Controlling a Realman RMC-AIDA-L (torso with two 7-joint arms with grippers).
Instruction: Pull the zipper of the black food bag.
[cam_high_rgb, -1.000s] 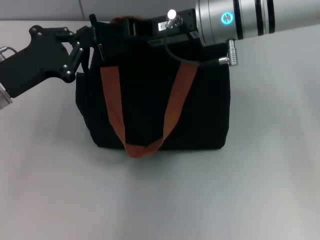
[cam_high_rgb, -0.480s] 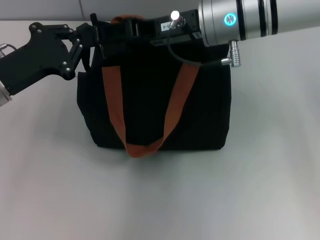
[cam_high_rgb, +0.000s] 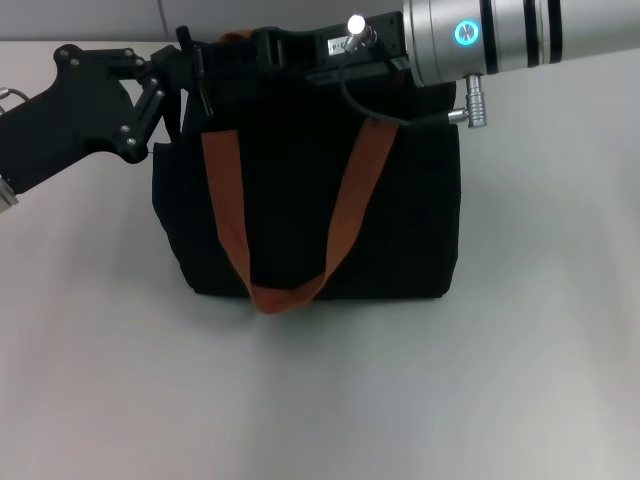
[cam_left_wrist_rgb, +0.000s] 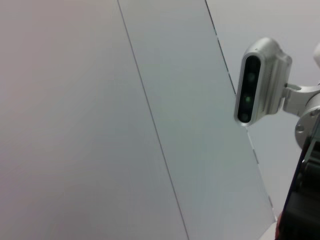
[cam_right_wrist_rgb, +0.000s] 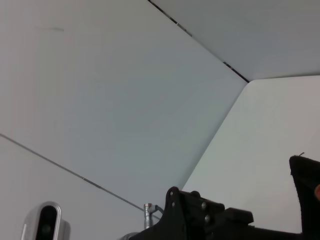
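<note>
The black food bag (cam_high_rgb: 310, 215) stands upright on the white table (cam_high_rgb: 320, 400), its orange-brown strap handle (cam_high_rgb: 290, 240) draped down the near face in a long loop. Both arms are up at the bag's top edge. The left gripper (cam_high_rgb: 190, 65) comes in from the left side, its dark fingers (cam_high_rgb: 196, 72) right at the top left corner of the bag, touching or nearly touching the fabric there; those fingers are closed, but whether they are pinched on anything cannot be told, black on black. The right gripper (cam_high_rgb: 275, 45) reaches across from the right, lying along the top edge, its silver forearm (cam_high_rgb: 520, 35) with a glowing blue ring trailing off behind it and a cable looping down over the bag's upper face. Its fingers are lost against the dark fabric, so their state cannot be told. The zipper itself is not visible in any view; it would sit beneath the two tools. The wrist views show mostly pale wall panels, the left one catching a silver camera housing (cam_left_wrist_rgb: 260, 80), the right one a black gripper body (cam_right_wrist_rgb: 210, 220).
</note>
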